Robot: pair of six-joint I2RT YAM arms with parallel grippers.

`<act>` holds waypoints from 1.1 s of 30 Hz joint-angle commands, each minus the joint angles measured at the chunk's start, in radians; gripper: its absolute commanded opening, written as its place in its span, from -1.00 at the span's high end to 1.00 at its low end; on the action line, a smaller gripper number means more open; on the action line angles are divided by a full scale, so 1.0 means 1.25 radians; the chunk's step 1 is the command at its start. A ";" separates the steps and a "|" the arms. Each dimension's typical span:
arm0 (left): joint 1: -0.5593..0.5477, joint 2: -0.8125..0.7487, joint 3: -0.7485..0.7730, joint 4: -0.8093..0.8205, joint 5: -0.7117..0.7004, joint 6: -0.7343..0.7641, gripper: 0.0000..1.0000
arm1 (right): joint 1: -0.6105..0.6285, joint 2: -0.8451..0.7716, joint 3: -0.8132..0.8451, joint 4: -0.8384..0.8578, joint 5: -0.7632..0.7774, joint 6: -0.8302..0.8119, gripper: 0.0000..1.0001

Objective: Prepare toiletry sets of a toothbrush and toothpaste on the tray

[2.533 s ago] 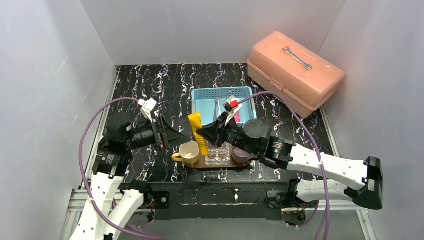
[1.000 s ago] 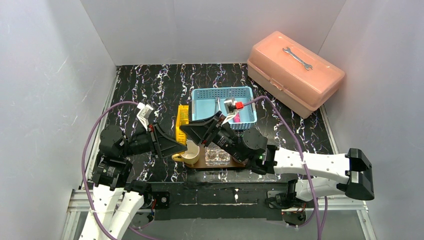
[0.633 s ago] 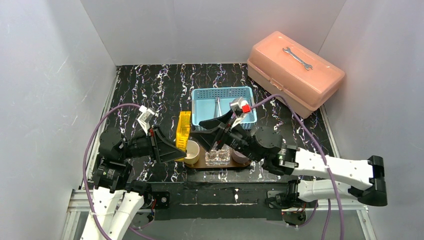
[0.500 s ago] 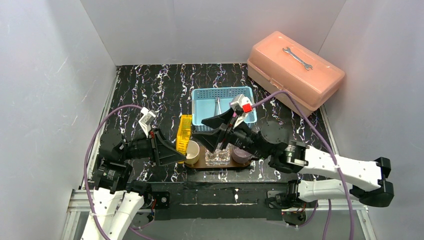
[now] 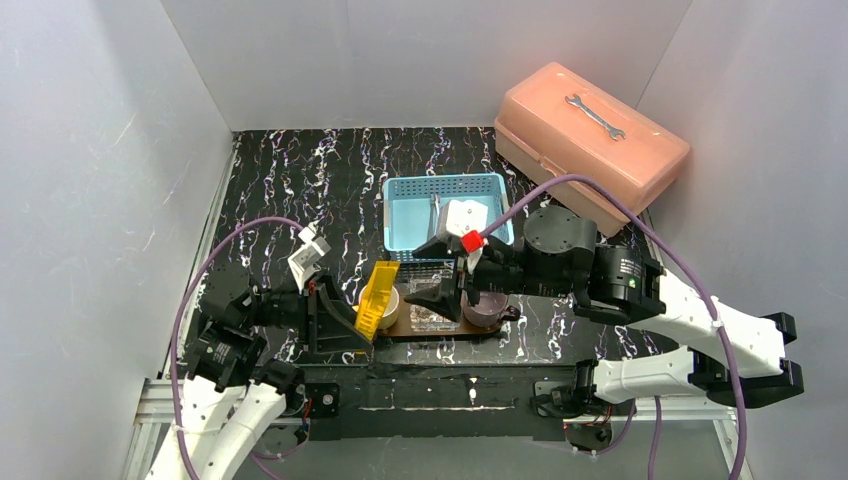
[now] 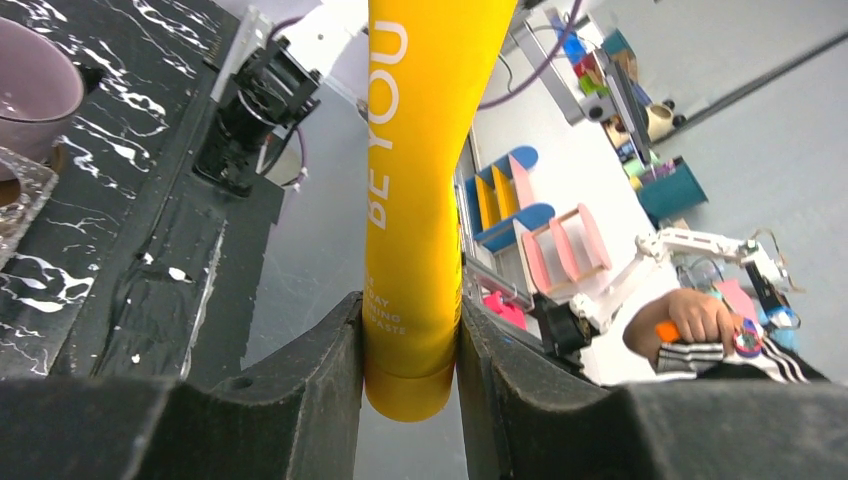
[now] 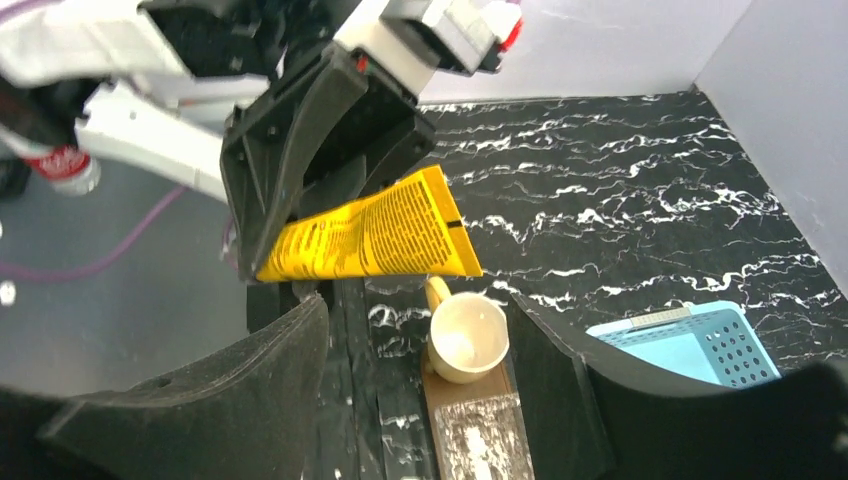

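Observation:
My left gripper is shut on the cap end of the yellow toothpaste, which leans up over the cream cup. In the left wrist view the toothpaste sits clamped between both fingers of that gripper. My right gripper hangs open and empty above the brown tray. From the right wrist, the toothpaste and the cream cup lie beyond the open right gripper, with the tray below. A grey toothbrush lies in the blue basket.
A purple cup and a clear square container stand on the tray. A pink toolbox with a wrench on its lid sits at the back right. White walls close in the black marbled table.
My right gripper opened off the toothpaste and drew back to the right above the tray. My left gripper pulled toward the near edge, tilting the toothpaste over the cream cup.

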 commanded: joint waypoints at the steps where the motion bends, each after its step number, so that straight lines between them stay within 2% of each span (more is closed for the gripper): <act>1: -0.043 -0.014 0.002 -0.001 0.042 0.037 1.00 | 0.004 0.012 0.068 -0.151 -0.097 -0.113 -0.47; 9: -0.149 -0.020 0.004 -0.062 0.046 0.104 1.00 | 0.004 0.046 0.130 -0.230 -0.207 -0.173 -0.47; 17: -0.211 -0.009 0.020 -0.100 0.046 0.144 1.00 | 0.004 0.063 0.151 -0.189 -0.286 -0.142 -0.46; 26: -0.245 0.012 0.042 -0.151 0.035 0.194 1.00 | 0.004 0.129 0.191 -0.190 -0.336 -0.084 -0.31; 33: -0.259 0.014 0.050 -0.173 0.031 0.212 1.00 | 0.004 0.152 0.200 -0.201 -0.376 -0.074 -0.09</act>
